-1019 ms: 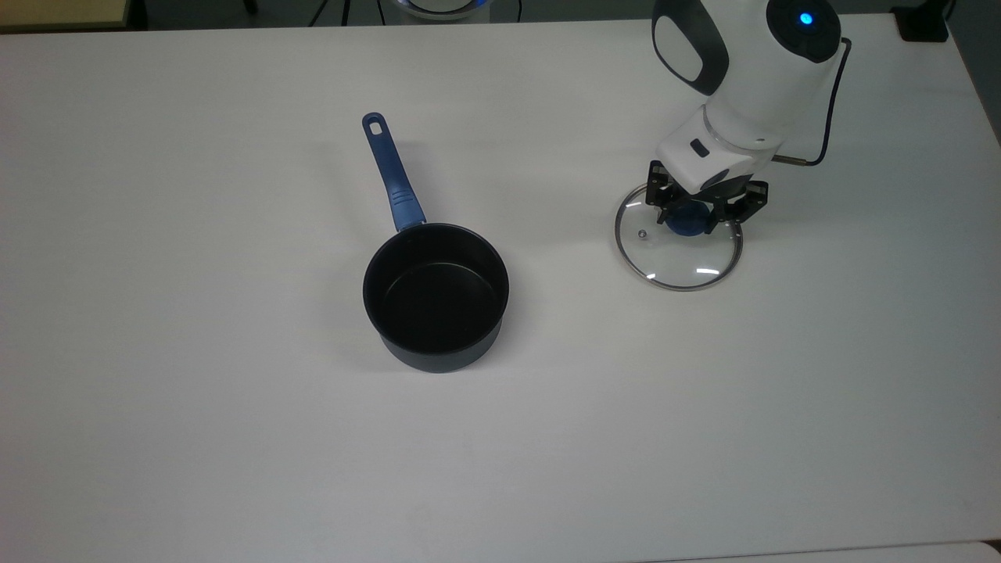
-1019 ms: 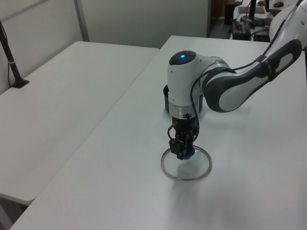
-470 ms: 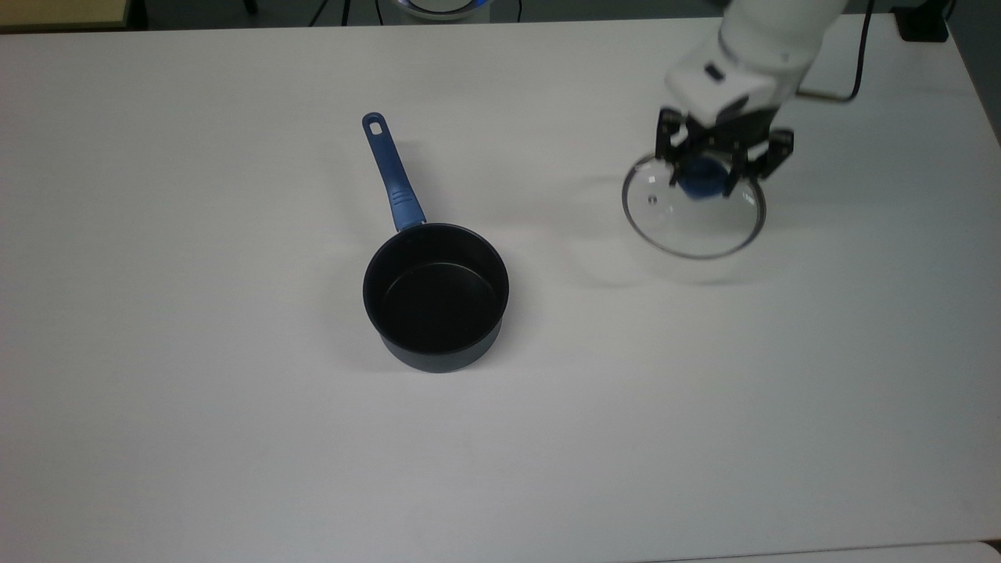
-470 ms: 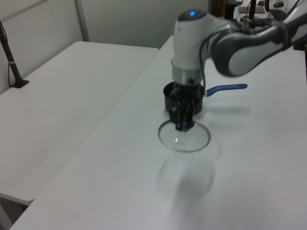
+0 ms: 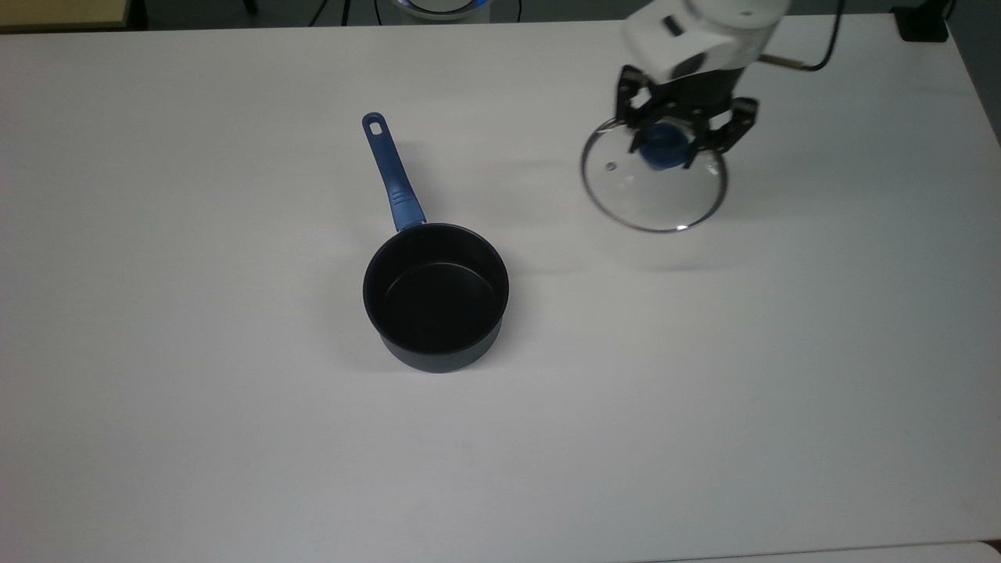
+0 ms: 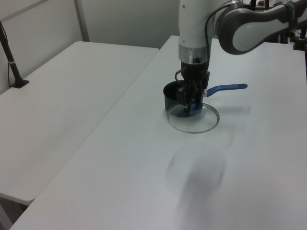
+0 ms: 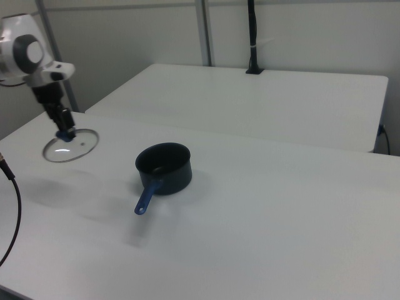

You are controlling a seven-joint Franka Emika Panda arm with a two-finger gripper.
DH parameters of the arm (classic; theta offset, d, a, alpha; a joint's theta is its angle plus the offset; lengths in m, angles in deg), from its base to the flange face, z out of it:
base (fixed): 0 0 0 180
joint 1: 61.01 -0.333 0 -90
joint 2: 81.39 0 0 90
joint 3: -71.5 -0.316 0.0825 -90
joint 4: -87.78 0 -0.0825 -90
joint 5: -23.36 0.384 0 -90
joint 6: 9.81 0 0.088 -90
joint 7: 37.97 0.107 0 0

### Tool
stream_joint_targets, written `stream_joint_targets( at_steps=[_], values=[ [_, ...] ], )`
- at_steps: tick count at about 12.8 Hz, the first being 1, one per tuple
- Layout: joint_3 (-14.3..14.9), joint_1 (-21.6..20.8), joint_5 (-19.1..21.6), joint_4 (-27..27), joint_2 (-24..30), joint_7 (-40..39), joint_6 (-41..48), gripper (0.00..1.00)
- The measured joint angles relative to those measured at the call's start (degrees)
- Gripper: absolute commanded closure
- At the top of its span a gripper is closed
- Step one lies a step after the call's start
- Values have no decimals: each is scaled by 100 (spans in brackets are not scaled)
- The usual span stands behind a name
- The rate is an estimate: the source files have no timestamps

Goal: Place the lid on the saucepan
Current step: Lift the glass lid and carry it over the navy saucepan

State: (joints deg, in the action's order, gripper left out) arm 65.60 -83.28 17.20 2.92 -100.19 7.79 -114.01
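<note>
The clear glass lid (image 5: pixel 654 191) (image 6: pixel 194 120) (image 7: pixel 70 147) with its metal rim hangs in the air above the white table (image 5: pixel 235 438), held level by its blue knob (image 5: pixel 661 148). My gripper (image 5: pixel 679 141) (image 6: pixel 188 99) (image 7: pixel 63 128) is shut on that knob from above. The black saucepan (image 5: pixel 435 295) (image 7: pixel 164 168) stands upright near the table's middle, well to the top view's left of the lid, with its long blue handle (image 5: pixel 392 177) (image 6: pixel 226 88) pointing away. In the left view the pan (image 6: pixel 171 96) sits partly behind my gripper.
A second white table (image 6: pixel 62 96) (image 7: pixel 262 100) adjoins this one. A black post (image 7: pixel 252 37) (image 6: pixel 10 57) stands on that table. A dark cable (image 7: pixel 12 206) hangs at the right view's left edge.
My gripper has lifted the lid off the table and carried it up and toward the top view's left, closer to the saucepan. The saucepan has not moved.
</note>
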Motion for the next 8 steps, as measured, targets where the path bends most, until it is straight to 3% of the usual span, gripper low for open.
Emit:
stream_joint_targets(
  at_steps=[8],
  values=[
    [14, 2252, 1, 516, -269, -943, -19, 49]
  ],
)
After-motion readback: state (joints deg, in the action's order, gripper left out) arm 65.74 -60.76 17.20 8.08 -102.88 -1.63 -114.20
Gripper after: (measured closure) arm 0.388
